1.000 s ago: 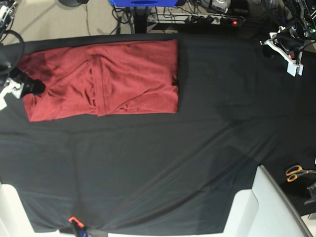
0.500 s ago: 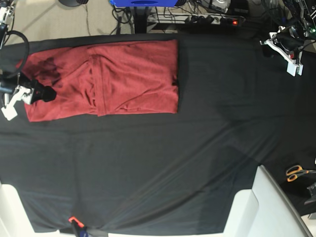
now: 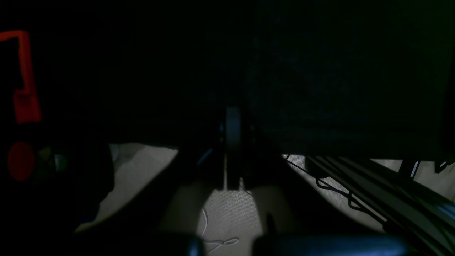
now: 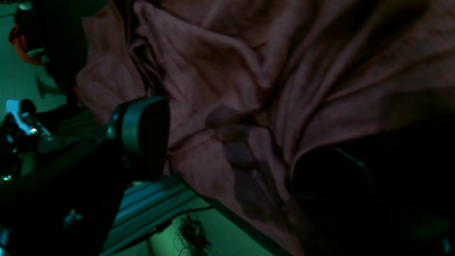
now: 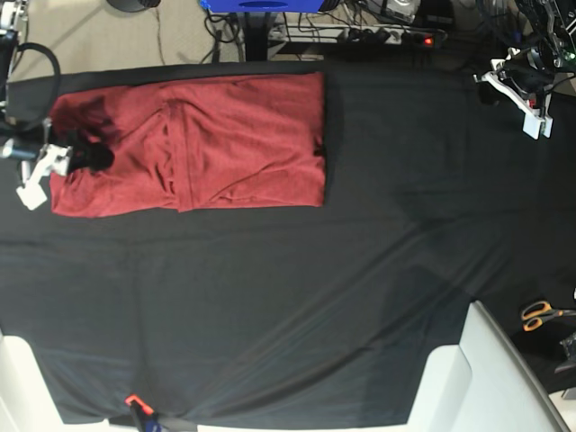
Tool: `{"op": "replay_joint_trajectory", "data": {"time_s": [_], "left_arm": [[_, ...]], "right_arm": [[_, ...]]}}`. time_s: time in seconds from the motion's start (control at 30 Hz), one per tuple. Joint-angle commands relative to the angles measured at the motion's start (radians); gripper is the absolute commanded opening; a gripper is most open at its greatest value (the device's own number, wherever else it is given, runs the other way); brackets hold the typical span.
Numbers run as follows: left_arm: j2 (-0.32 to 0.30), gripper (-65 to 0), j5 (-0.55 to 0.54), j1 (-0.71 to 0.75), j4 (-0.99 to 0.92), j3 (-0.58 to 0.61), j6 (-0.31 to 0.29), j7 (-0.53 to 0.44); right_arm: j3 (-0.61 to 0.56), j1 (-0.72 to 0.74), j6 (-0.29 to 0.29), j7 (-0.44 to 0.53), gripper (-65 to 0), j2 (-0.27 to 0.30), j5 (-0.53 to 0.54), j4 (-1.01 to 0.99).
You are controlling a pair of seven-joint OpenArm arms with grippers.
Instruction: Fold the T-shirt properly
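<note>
I am seeing the right gripper (image 5: 90,158) lying low over the T-shirt (image 5: 207,139) at its left end, fingers spread apart, one pad (image 4: 140,128) hovering above bunched fabric; nothing is clamped between them. The shirt is lying folded into a rust-red rectangle at the far left of the black cloth (image 5: 297,297), thin knit wrinkling in soft ridges near the gripper, a vertical fold running mid-panel. Its right edge is sitting straight. I am reading wide bare cloth beyond it. At far right the left gripper (image 5: 531,90) is resting clenched, holding nothing, by the cloth's top-right corner.
</note>
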Motion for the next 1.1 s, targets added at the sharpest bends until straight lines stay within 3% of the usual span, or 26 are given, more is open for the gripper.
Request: {"op": "replay_joint_trajectory", "data": {"time_s": [0.0,0.23,0.43,0.8,1.07], "left_arm": [[-0.016,-65.0,-0.01,0.008,0.015,-0.005,-0.005,-0.01],[-0.016,-65.0,-0.01,0.009,0.015,-0.011,-0.005,-0.01],[-0.016,-65.0,-0.01,0.009,0.015,-0.008,-0.005,-0.01],[-0.016,-65.0,-0.01,0.008,0.015,-0.011,-0.005,-0.01],[-0.016,-65.0,-0.01,0.006,0.015,-0.011,-0.005,-0.01]], "right_arm": [[-0.023,-0.018,-0.037,-0.067,-14.1,-0.024,-0.123,-0.011],[-0.024,-0.018,-0.037,-0.047,-15.3,-0.021,-0.123,-0.013],[-0.026,-0.02,-0.037,-0.004,-31.4,0.0,-0.123,-0.013],[-0.024,-0.02,-0.037,-0.003,-33.5,0.016,-0.123,-0.013],[-0.024,-0.013,-0.037,-0.003,-61.7,0.016,-0.123,-0.013]]}}
